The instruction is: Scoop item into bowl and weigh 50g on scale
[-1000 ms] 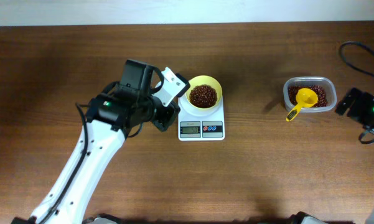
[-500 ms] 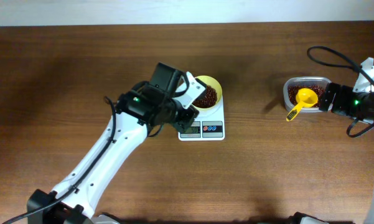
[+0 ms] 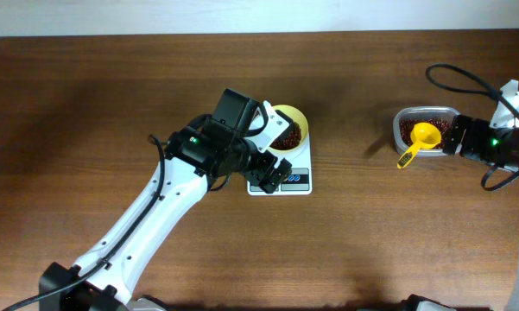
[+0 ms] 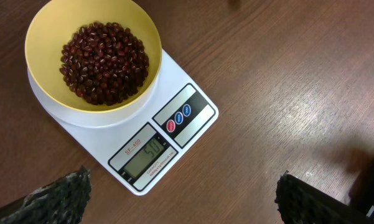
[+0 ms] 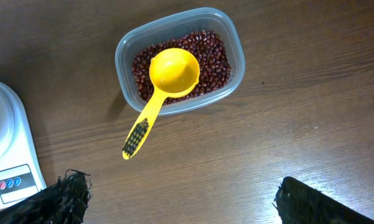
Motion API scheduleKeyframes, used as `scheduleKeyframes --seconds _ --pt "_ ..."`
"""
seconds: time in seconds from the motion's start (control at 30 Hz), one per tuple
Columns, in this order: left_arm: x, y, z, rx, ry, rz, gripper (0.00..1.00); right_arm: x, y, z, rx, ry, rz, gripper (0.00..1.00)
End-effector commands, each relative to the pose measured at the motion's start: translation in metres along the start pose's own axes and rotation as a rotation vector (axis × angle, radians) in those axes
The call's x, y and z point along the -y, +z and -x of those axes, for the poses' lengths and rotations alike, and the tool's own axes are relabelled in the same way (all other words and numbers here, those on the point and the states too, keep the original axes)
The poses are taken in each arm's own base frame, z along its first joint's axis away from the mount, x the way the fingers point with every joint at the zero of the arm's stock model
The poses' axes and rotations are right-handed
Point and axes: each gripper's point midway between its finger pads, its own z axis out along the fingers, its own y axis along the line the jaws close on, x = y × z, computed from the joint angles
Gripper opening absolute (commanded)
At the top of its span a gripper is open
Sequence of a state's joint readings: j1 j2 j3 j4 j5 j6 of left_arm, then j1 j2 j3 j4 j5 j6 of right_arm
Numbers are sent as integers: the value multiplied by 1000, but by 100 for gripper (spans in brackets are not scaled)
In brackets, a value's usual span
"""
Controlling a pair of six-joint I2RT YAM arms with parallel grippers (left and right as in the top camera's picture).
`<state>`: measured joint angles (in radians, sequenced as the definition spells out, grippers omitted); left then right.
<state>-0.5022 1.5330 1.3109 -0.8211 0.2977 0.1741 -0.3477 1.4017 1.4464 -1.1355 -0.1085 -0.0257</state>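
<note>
I hold the left tool (image 4: 182, 200) spread wide and empty over the scale (image 4: 174, 79) so its camera catches the display (image 4: 150, 149), which reads 50. The bowl (image 4: 40, 37) sits on the scale, mid-desk toward the far edge, with the beans (image 4: 104, 62) heaped inside. My right tool (image 5: 187, 202) is also spread and empty over the tub (image 5: 231, 38) near the right edge, where the scoop (image 5: 171, 73) rests on the spare beans, so I judge the weighing done.

My gripper (image 5: 183, 204) hangs above the table (image 5: 299, 124), fingers spread wide and holding nothing. The tub (image 5: 233, 43) holds beans (image 5: 215, 62). The scoop (image 5: 173, 70) lies in them, its handle over the rim. The scale (image 5: 6, 143) shows at left.
</note>
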Motion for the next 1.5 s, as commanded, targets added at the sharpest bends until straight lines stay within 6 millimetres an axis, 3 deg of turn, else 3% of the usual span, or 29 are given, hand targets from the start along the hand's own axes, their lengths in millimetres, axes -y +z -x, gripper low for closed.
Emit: scheduleKeyframes --seconds 0.0,0.17,0.33,0.53,0.73,0.87,0.93,1.0,1.1,1.2,1.33,1.47 --pt "-1 5 -2 -11 -5 3 99 -2 -2 4 13 -9 -2 99" --pt "-6 6 -2 -14 1 30 99 -2 -2 4 13 -9 -2 99" --pt "-8 2 17 63 23 43 99 -2 -2 4 13 -9 -2 99" --pt "-7 0 15 126 42 53 99 -2 -2 4 13 -9 -2 99" --pt "0 -6 -14 253 78 75 99 -2 -2 4 13 -9 -2 99" --pt "9 -33 -19 541 161 126 99 -2 -2 4 13 -9 -2 99" --pt "8 -57 -28 735 201 182 99 -2 -2 4 13 -9 -2 99" --pt "2 -82 -42 904 225 258 99 -2 -2 4 13 -9 -2 99" --pt "-10 -103 -65 1017 209 352 99 -2 -2 4 13 -9 -2 99" --pt "-36 -122 -91 1116 42 423 99 -2 -2 4 13 -9 -2 99" --pt "-56 -119 -115 1100 -16 509 99 -2 -2 4 13 -9 -2 98" --pt "-70 -104 -137 1004 -96 539 99 -2 -2 4 13 -9 -2 99"
